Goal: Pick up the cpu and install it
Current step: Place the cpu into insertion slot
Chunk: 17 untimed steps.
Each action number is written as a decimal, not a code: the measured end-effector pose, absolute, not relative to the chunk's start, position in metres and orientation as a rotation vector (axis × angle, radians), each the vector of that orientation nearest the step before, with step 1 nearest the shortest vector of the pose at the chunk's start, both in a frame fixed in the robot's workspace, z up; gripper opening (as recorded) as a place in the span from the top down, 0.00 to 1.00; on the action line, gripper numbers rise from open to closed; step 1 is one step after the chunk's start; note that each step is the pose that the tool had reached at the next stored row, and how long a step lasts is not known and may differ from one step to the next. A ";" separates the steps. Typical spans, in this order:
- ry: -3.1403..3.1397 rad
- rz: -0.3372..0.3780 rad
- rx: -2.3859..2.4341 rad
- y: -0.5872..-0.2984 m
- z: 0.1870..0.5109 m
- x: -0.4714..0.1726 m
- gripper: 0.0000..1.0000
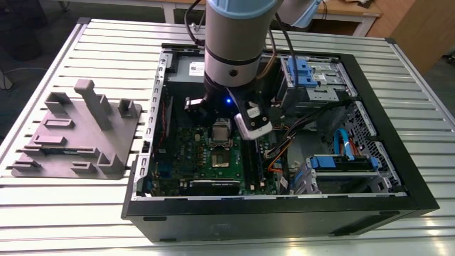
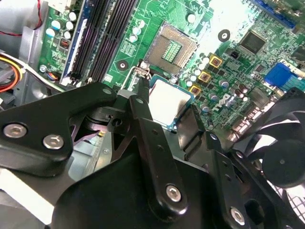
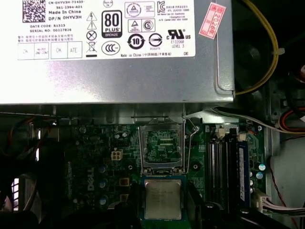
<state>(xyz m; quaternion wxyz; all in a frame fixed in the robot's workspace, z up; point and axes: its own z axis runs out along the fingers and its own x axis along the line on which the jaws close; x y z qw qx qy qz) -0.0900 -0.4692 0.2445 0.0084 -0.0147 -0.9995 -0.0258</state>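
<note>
The cpu (image 2: 169, 101) sits clamped by its two opposite edges in the gripper (image 2: 167, 112). One black finger (image 2: 142, 114) presses one side and its partner presses the other. In both wrist views the chip's pale metal top faces up and lies about level. It is held over the green motherboard (image 2: 125, 50), just beside the socket (image 2: 171, 47) and not in it.

The socket is open, with its grid of contacts bare. In the first wrist view its metal bracket (image 3: 162, 145) stands swung up just beyond the cpu (image 3: 163, 199). The memory slots (image 2: 102, 38) run alongside the socket, and a black fan (image 2: 286, 148) sits close to the gripper on the other side. Past the bracket lies the grey power supply (image 3: 119, 81), its label sheet facing the camera.

In the exterior view the arm (image 1: 238, 48) comes down from the upper middle of the frame into the open computer case (image 1: 284, 216). The case fills the centre and the exterior view's right. Blue drive brackets (image 1: 302, 72) show at the case's upper right. The case lies on a slatted metal table (image 1: 71, 213), and a grey parts fixture (image 1: 78, 133) rests on the slats at the exterior view's left, apart from the case.
</note>
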 end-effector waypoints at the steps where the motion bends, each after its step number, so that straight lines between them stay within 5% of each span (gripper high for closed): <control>1: -3.123 -0.081 -0.046 -0.469 0.244 -0.090 0.53; 17: -3.123 -0.080 -0.046 -0.469 0.239 -0.090 0.53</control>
